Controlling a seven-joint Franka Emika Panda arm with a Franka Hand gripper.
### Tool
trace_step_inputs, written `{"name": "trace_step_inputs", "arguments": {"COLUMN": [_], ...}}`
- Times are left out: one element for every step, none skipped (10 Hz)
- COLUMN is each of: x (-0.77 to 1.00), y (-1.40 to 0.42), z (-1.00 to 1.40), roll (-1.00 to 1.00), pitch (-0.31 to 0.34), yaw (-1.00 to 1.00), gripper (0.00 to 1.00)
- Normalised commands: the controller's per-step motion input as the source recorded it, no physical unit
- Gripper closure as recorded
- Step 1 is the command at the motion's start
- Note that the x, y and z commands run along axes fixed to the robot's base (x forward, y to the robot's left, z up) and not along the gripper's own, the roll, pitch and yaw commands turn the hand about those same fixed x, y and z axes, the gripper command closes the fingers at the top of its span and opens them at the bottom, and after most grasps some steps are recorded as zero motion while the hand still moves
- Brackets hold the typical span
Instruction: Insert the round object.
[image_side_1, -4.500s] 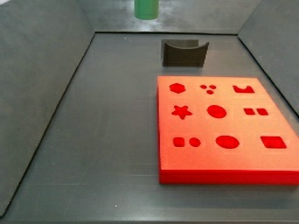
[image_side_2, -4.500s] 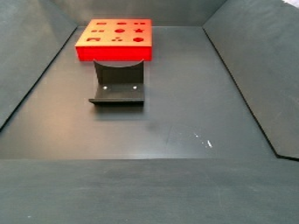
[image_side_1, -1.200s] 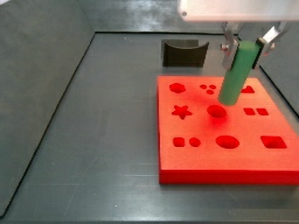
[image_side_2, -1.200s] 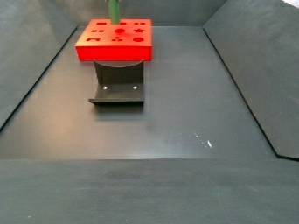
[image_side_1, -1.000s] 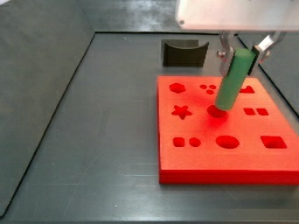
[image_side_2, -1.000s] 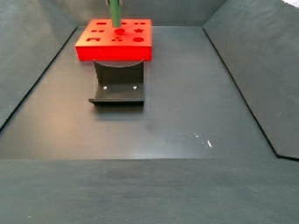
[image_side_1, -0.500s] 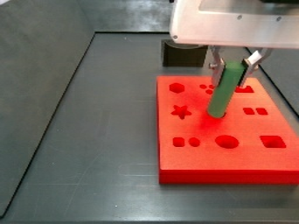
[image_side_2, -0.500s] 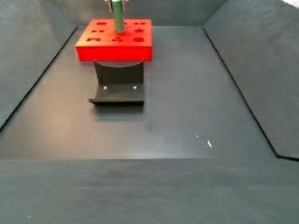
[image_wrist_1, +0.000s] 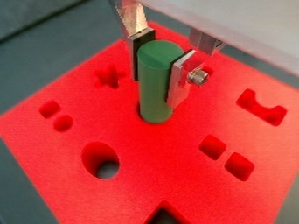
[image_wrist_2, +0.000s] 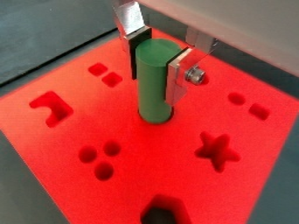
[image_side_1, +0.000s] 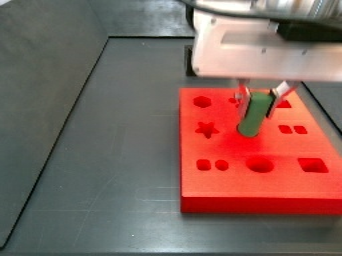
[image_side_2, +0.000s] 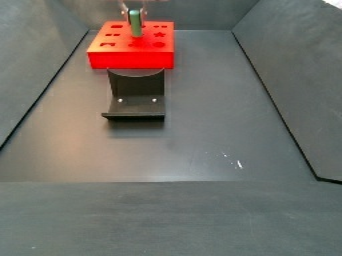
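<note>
Over red board (image_side_1: 254, 150): fingers (image_wrist_1: 181, 74) clamp green peg (image_wrist_1: 158, 83), tip in round hole.

Matt green peg (image_wrist_1: 156, 80), matt red board (image_wrist_1: 70, 131), silver metal end effector (image_wrist_1: 159, 54) fingers (image_wrist_1: 184, 74).

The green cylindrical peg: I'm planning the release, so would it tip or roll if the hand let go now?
The green cylindrical peg probably wouldn't roll: its lower end already sits in the red board's round hole. It looks rigid, straight between the hand's plates. It leans slightly in a side view, so it might tilt.
</note>
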Motion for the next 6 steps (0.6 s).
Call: {"name": "trace_step_inputs", "arguments": {"x": [0.02, 0.00, 0.00, 0.00, 0.00, 0.00], "y": [0.04, 0.00, -0.04, -0.10, 0.00, 0.00], "z": [-0.65, -0.76, -0.89, -0.13, 0.00, 0.00], "roll": [0.00, 0.04, 0.08, 0.00, 0.01, 0.00], "pitch": [-0.280, -0.231, -0.173, 0.036, -0.001, 0.000], "yaw": [0.05, 0.04, 0.02, -0.02, 0.00, 0.00], "gripper": [1.00, 1.00, 1.00, 1.00, 1.00, 1.00]}}
